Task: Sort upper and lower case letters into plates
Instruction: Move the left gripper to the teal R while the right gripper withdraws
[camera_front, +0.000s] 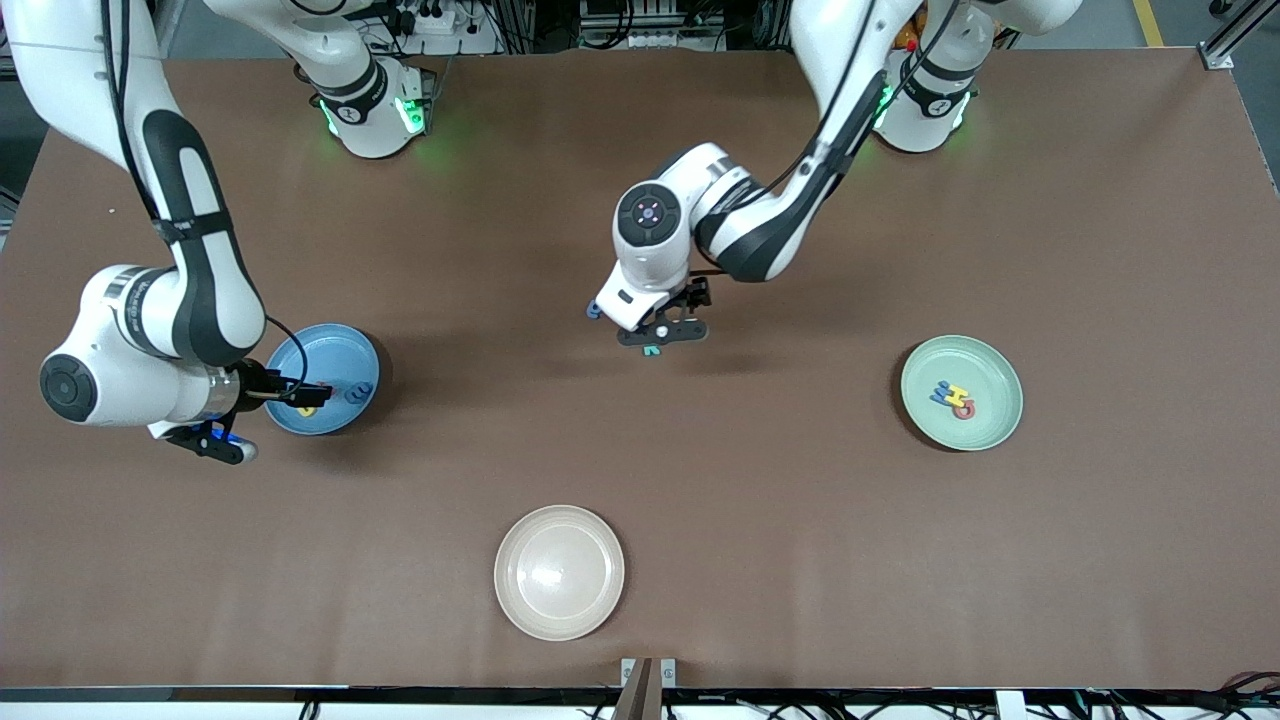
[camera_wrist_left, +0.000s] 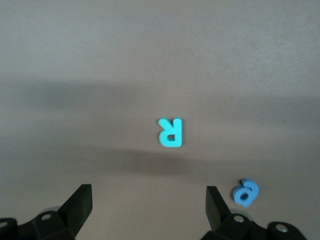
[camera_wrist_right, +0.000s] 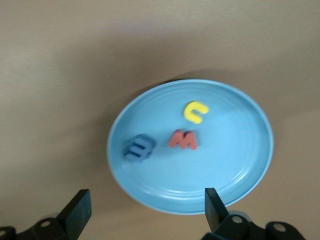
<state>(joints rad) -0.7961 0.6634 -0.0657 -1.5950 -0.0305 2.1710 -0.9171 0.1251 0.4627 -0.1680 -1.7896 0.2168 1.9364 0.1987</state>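
Observation:
A teal letter R (camera_front: 651, 350) (camera_wrist_left: 170, 132) and a small blue lower case letter (camera_front: 593, 311) (camera_wrist_left: 245, 192) lie on the brown table near its middle. My left gripper (camera_front: 672, 325) (camera_wrist_left: 147, 210) hangs open and empty just over them. The light blue plate (camera_front: 330, 350) (camera_wrist_right: 225, 165) at the right arm's end holds a yellow letter (camera_wrist_right: 195, 111), a red letter (camera_wrist_right: 183, 139) and a dark blue letter (camera_wrist_right: 138, 148). My right gripper (camera_front: 298, 395) (camera_wrist_right: 145, 210) is open and empty over that plate's edge. The mint green plate (camera_front: 985, 365) at the left arm's end holds three letters (camera_front: 955, 398).
A cream-beige plate (camera_front: 559, 571) sits bare near the table's front edge, nearer to the front camera than the two loose letters. The right arm's wrist (camera_front: 130, 350) hangs low beside the light blue plate.

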